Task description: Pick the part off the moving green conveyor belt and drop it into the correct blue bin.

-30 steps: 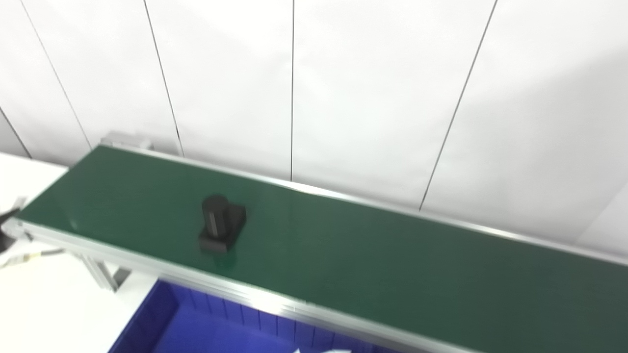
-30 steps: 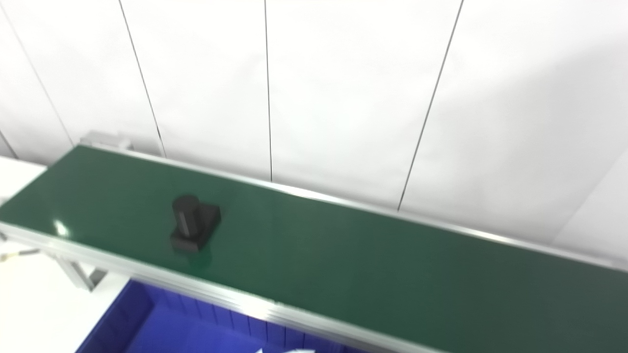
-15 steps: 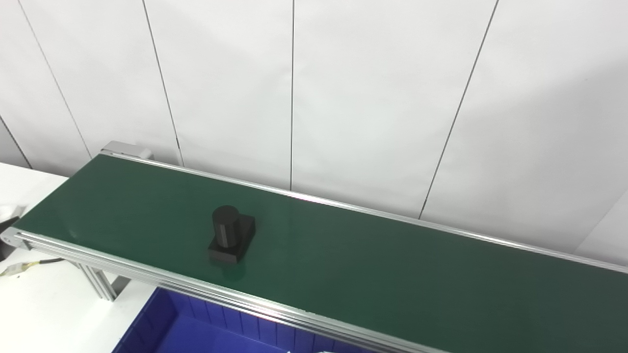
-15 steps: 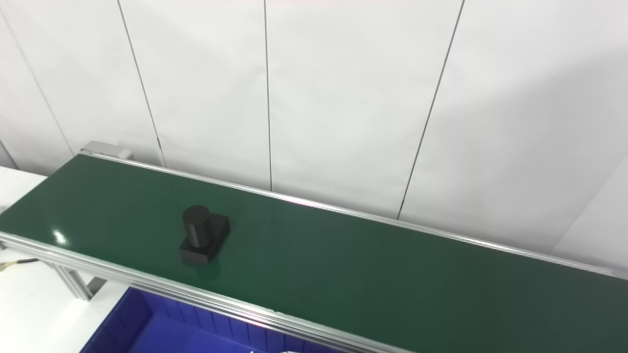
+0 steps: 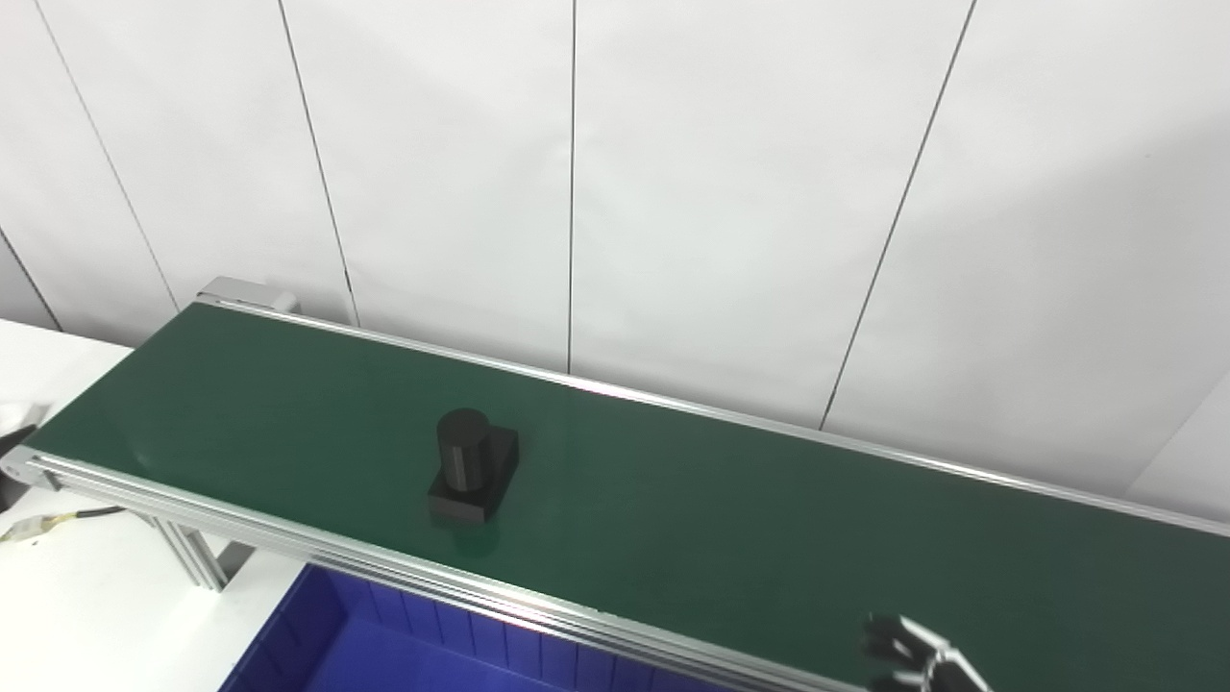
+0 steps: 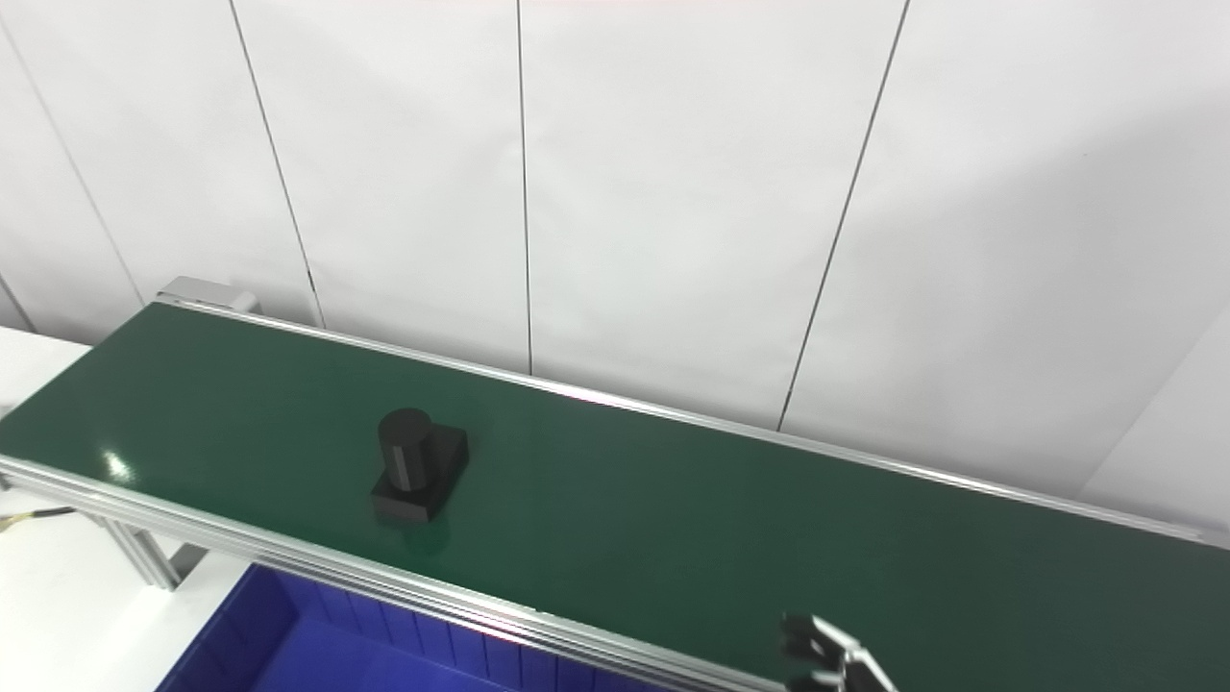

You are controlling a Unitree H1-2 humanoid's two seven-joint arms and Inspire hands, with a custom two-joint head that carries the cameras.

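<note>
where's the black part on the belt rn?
The black part stands on the green conveyor belt, left of centre, near its front rail, just above the blue bin.

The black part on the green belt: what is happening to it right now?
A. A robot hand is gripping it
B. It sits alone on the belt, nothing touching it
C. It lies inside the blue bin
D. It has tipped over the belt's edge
B: the black part stands on the green conveyor belt by itself, while the right hand only peeks in at the bottom edge, well apart from it.
</note>
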